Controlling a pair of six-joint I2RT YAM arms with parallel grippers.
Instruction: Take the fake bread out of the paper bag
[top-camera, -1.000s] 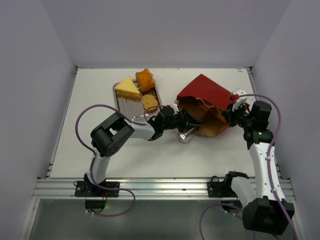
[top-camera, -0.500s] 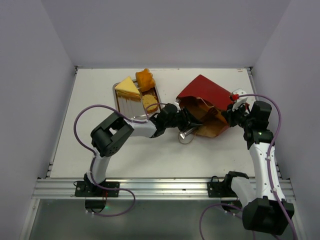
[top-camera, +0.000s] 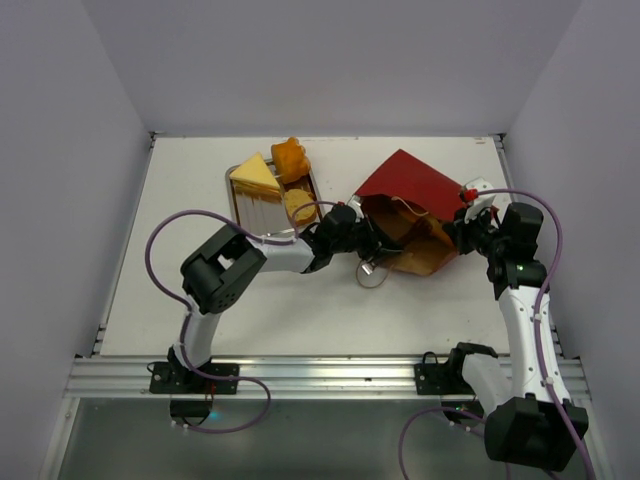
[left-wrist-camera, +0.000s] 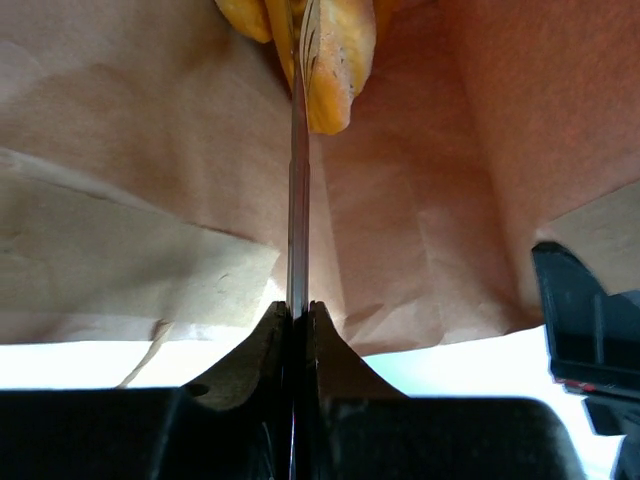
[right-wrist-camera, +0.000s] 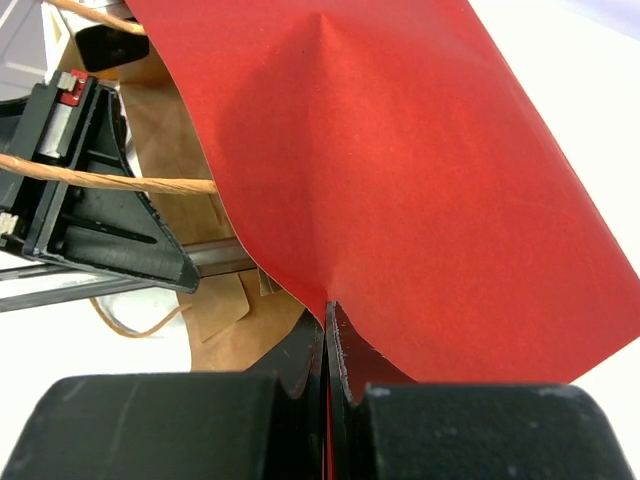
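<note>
Left gripper (left-wrist-camera: 298, 308): jaws pressed together inside the mouth of the bag, nipping a thin grey strip (left-wrist-camera: 298, 200) seen edge-on. What the strip is cannot be told. It runs straight up the middle of the left wrist view to the bread above.

Fake bread (left-wrist-camera: 335, 60), in the bag: golden-orange pieces at the top centre of the left wrist view, lying against the brown kraft lining, past the fingertips. At least one piece, perhaps two; the frame's edge cuts them off.

Bread already out, upper left of centre in the overhead view:
- pale yellow wedge (top-camera: 255, 176)
- orange-brown bun (top-camera: 291, 157), just beside the wedge
- round slice (top-camera: 298, 206), below the bun

All three rest on the silver tray (top-camera: 255, 210).

Paper bag (top-camera: 405, 178): lies on its side right of centre in the overhead view, red wall uppermost, mouth facing the front of the counter and slightly left. One loop handle (top-camera: 368, 272) trails onto the counter (top-camera: 450, 290) below the mouth.

Right gripper (right-wrist-camera: 327, 310): closed tight on the bag's red wall at its right end, a crease running up from the pinch.

Status, as a judgement: partly done. Three pieces are out and at least one remains in the bag. What is left is to draw the rest out through the mouth and set it down clear of the bag.
</note>
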